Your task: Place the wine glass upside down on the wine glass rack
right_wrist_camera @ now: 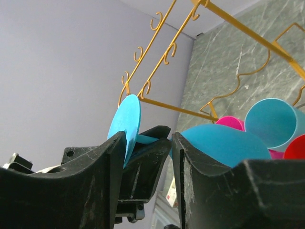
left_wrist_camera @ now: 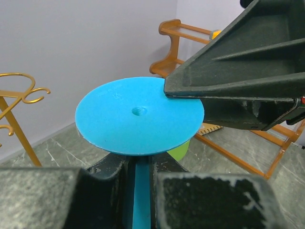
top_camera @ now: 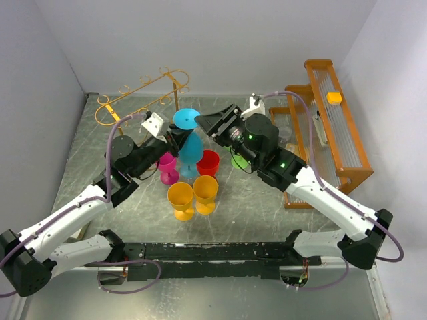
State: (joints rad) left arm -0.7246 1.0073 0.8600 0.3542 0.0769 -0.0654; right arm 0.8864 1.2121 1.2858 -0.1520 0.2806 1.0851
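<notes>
Two grippers meet at the wine glass (left_wrist_camera: 138, 114), base-up short of the wine glass rack (left_wrist_camera: 19, 130): left fingers (left_wrist_camera: 57, 195) clamp its stem, right fingers (right_wrist_camera: 95, 191) half-open beside them, closing to take the glass over.

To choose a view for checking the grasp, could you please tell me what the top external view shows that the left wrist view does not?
Only top external: the red glass and magenta glass. Only left wrist: the blue wine glass's stem clamped between the left fingers. Both: its foot disc, the wine glass rack, the wooden rack.
</notes>
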